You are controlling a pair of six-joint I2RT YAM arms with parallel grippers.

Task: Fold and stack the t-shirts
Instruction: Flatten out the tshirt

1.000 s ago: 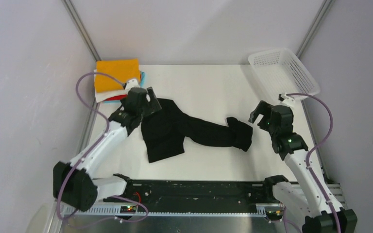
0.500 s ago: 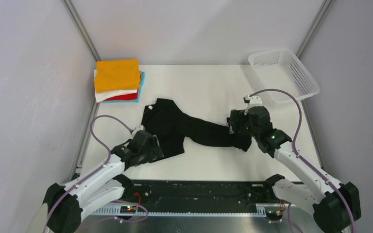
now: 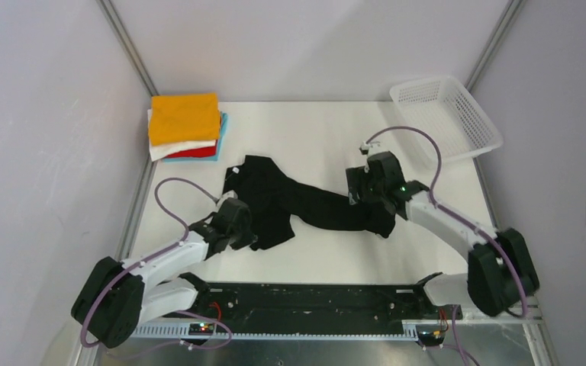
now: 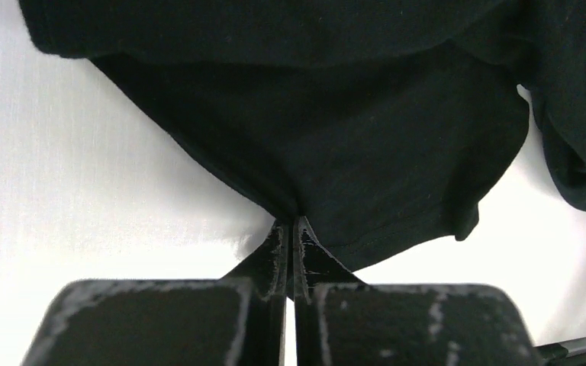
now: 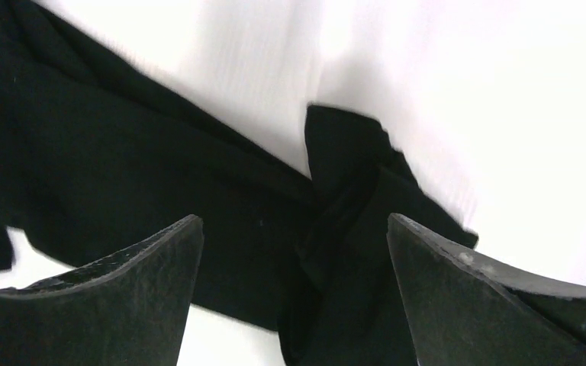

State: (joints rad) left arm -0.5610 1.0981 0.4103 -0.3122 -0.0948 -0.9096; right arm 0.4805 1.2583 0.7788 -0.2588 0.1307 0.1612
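Note:
A plain black t-shirt lies crumpled and stretched across the middle of the table. My left gripper is at its near-left corner, shut on the shirt's hem, and the cloth puckers at the fingertips. My right gripper hovers open over the bunched right end of the shirt, with cloth below the gap and nothing between the fingers. A stack of folded t-shirts, orange on top over white, red and light blue, sits at the back left.
A white mesh basket stands tilted at the back right corner. Grey walls and metal posts close in the table on three sides. The arms' base rail runs along the near edge.
My left arm came from beside the stack to the shirt's near-left corner and shut on the hem. My right arm swung left from the table's right side to over the shirt's right end.

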